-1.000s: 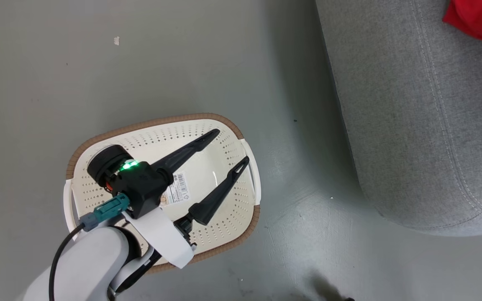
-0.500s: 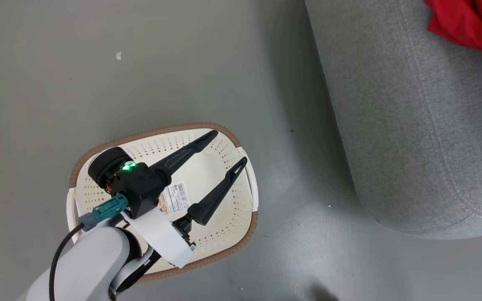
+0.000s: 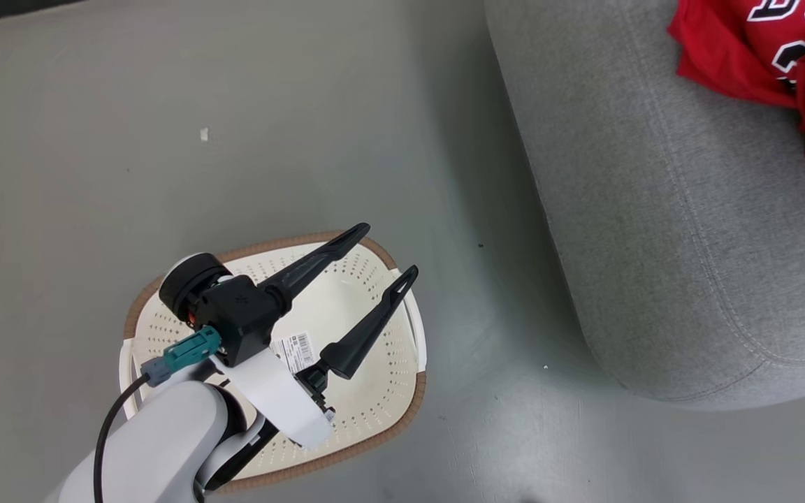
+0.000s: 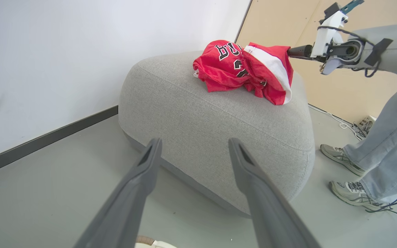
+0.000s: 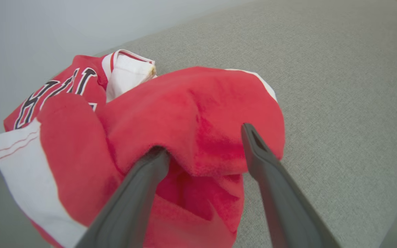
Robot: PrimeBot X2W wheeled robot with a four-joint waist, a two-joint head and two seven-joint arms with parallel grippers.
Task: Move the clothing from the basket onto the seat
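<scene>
Mostly done: clothing (image 3: 745, 42) laid on seat (image 3: 654, 209) upper right, basket (image 3: 374, 391) emptied; left gripper (image 3: 388, 248) and right gripper (image 5: 203, 139) held open, shorts (image 5: 198, 103) perhaps not freed

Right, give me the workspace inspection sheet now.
Surface: smooth grey floor.
Job's things: red lettered jersey and red white-striped shorts lie on the grey fabric sofa; cream perforated plastic basket holds no clothing.
Clutter: small white scrap on floor.
End effectors: left end effector open above basket; right end effector open, shorts cloth over one fingertip.
Cables: white cable on floor beside sofa.
Surroundings: white wall; person's legs in jeans.
</scene>
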